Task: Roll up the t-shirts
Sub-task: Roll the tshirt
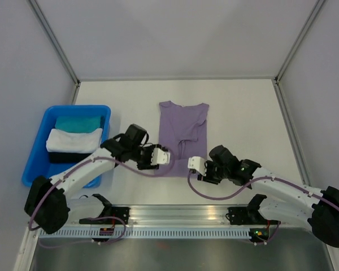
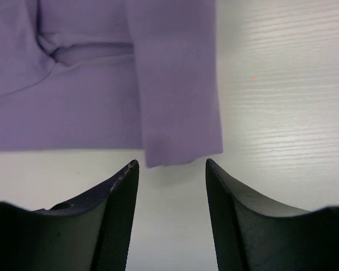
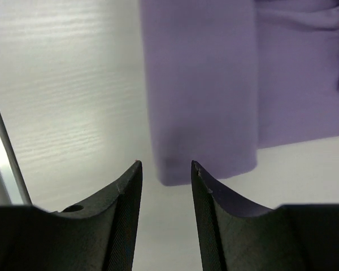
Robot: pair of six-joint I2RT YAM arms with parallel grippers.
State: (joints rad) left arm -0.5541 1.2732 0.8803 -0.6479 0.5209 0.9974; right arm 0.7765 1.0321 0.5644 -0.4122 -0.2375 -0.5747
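Note:
The lavender t-shirt [image 1: 183, 135] lies flat on the white table, folded into a long narrow strip with its neck at the far end. My left gripper [image 1: 168, 156] hovers at the strip's near left corner, my right gripper [image 1: 189, 165] at its near right corner. In the left wrist view the t-shirt [image 2: 101, 84] ends in a folded flap just ahead of the left gripper [image 2: 172, 164], which is open with only bare table between its fingers. In the right wrist view the t-shirt's [image 3: 214, 84] hem lies just beyond the right gripper [image 3: 166, 164], also open and holding nothing.
A blue bin [image 1: 37, 152] stands at the left with a teal cloth bundle [image 1: 79, 122] and a white cloth bundle [image 1: 73, 140] inside. An aluminium rail [image 1: 181, 214] runs along the near edge. Grey walls enclose the table.

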